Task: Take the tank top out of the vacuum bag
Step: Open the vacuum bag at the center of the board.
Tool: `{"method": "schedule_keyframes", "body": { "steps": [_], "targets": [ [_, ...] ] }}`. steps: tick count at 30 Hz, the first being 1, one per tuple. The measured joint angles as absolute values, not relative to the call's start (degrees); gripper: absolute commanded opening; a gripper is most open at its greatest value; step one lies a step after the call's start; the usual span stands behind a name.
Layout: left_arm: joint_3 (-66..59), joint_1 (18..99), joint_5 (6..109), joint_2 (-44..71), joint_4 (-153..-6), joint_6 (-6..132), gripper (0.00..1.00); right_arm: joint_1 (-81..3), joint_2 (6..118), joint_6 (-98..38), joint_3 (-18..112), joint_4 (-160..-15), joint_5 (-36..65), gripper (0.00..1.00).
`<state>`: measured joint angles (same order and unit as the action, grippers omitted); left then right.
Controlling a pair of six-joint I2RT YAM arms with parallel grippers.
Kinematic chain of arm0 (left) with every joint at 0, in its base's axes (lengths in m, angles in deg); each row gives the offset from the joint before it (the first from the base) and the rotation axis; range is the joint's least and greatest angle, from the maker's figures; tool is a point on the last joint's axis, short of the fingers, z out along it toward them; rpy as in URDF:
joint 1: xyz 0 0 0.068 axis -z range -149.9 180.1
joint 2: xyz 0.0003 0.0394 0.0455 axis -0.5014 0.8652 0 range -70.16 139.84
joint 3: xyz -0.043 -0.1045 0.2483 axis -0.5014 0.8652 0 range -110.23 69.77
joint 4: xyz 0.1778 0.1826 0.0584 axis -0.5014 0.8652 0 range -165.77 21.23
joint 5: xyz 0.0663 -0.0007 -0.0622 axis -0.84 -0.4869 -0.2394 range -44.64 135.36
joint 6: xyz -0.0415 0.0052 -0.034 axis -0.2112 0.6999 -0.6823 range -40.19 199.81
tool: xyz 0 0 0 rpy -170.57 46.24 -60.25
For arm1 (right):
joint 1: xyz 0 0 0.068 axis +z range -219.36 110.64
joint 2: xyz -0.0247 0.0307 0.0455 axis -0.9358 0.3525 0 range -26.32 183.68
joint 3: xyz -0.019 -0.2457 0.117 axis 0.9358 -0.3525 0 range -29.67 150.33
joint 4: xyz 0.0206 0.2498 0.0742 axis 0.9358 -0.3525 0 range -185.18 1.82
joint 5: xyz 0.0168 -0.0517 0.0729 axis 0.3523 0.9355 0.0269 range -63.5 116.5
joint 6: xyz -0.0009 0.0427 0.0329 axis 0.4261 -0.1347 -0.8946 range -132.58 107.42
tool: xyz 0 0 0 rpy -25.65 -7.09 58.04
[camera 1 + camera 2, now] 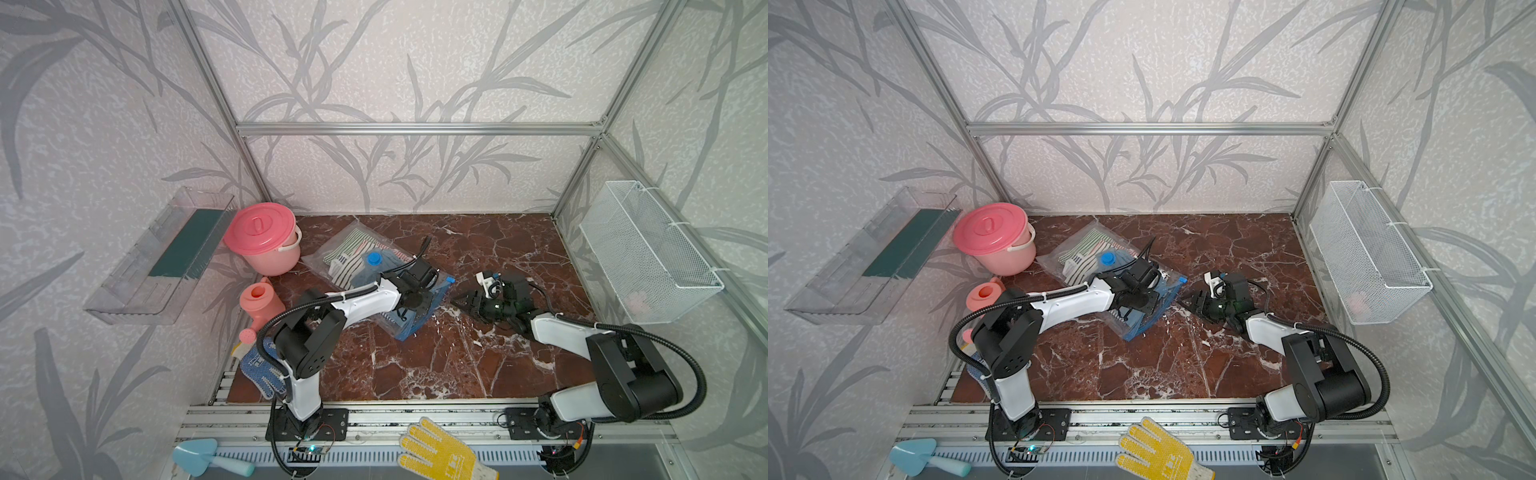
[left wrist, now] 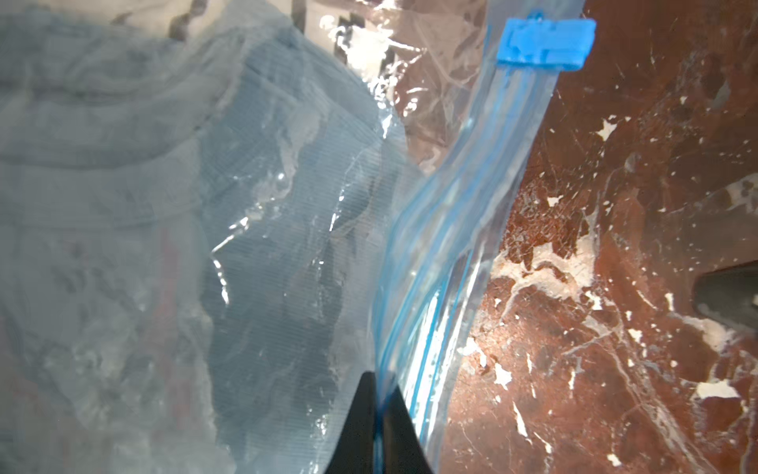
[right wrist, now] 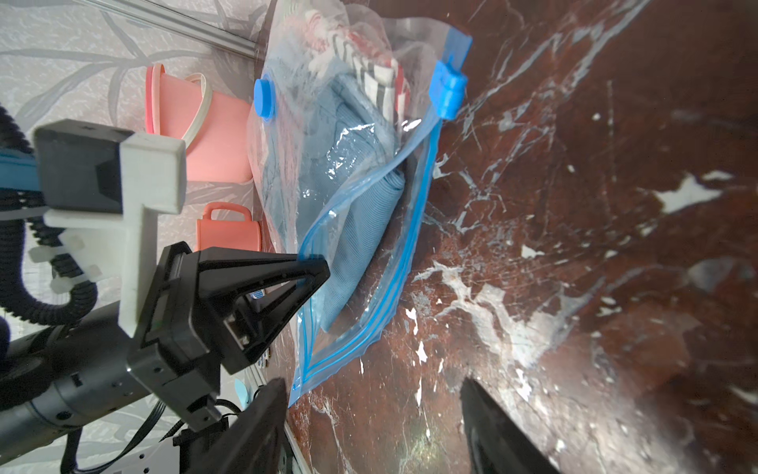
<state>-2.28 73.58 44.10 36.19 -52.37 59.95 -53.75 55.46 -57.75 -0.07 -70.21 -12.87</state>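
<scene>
1. Left wrist view: our left end effector (image 2: 379, 410) is closed on the blue zip strip (image 2: 434, 262) of the vacuum bag (image 2: 287, 246), with the strip's edge pinched between its two black fingertips.
2. From the right wrist view, we see that this pinch holds the bag's upper lip off the lower one, so the mouth gapes.
3. A blue slider clip (image 3: 449, 90) sits at one end of the strip, and the round blue valve cap (image 3: 262, 100) is on the bag's upper face.
4. Inside the bag we see folded blue ribbed cloth (image 3: 361, 230) lying right at the gaping mouth and striped cloth (image 3: 375, 78) deeper in. We cannot tell which of them is the tank top.
5. In both top views the bag lies on the red marble bench (image 1: 415, 365), toward the left arm's side and near a pink lidded bucket (image 1: 264, 239) in the back corner.
6. Our right end effector (image 1: 457, 301) stands open and holds nothing. It is low over the bench, just beside the zip edge and pointing at it.
</scene>
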Motion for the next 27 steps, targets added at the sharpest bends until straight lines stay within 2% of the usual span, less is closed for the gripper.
{"method": "schedule_keyframes", "body": {
  "steps": [16, 25, 27],
  "targets": [
    [-17.1, 74.5, 44.0, 40.7, -49.2, 60.2, 0.0, -54.9, 43.0, -53.5, -1.0, -81.7, -7.9, 0.68],
    [-17.5, 74.5, 43.9, 41.4, -49.1, 60.1, 0.0, -54.9, 40.6, -53.2, -1.3, -84.0, -6.5, 0.68],
    [-17.5, 74.5, 44.0, 41.4, -49.2, 60.1, 0.0, -54.9, 40.6, -53.4, -1.6, -84.0, -6.5, 0.65]
  ]
}}
